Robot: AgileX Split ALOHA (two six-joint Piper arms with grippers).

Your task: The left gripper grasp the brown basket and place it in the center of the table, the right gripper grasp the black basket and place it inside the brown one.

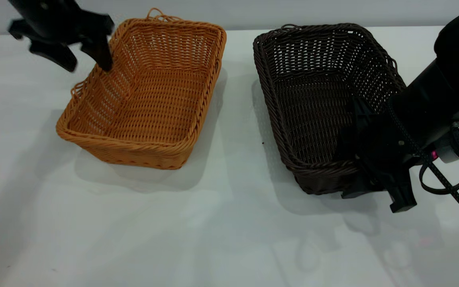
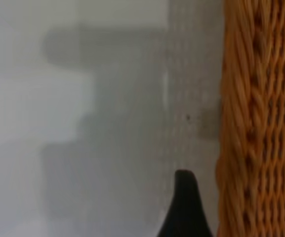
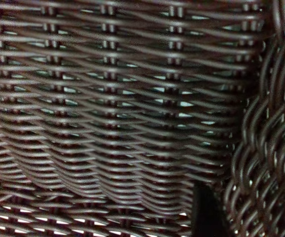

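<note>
Nearest the exterior camera, the right gripper (image 1: 377, 187) sits at the near right corner of the black basket (image 1: 317, 103). One finger reaches down inside the basket and the other hangs outside the wall, so the fingers are apart and straddle the braided rim; whether they press on it yet cannot be told. The right wrist view agrees: dark weave fills it, with the rim (image 3: 261, 148) running past one dark fingertip (image 3: 205, 212).

The black basket stands on the right half of the table (image 1: 221, 223), its long axis running from near to far and slightly slanted. The brown basket (image 1: 146, 91) stands well apart to its left, slanted the other way.

Farthest back, the left gripper (image 1: 88, 59) hovers at the far left edge of the brown basket. Its fingers are spread, one tip at the rim and the other outside over bare table. The left wrist view shows one fingertip (image 2: 184, 207) just beside the orange wall (image 2: 261, 118), outside it.

The brown basket must reach the centre first, and its wall lies just inward of the left fingers, so a short shift toward the basket and a descent would likely straddle the rim.
</note>
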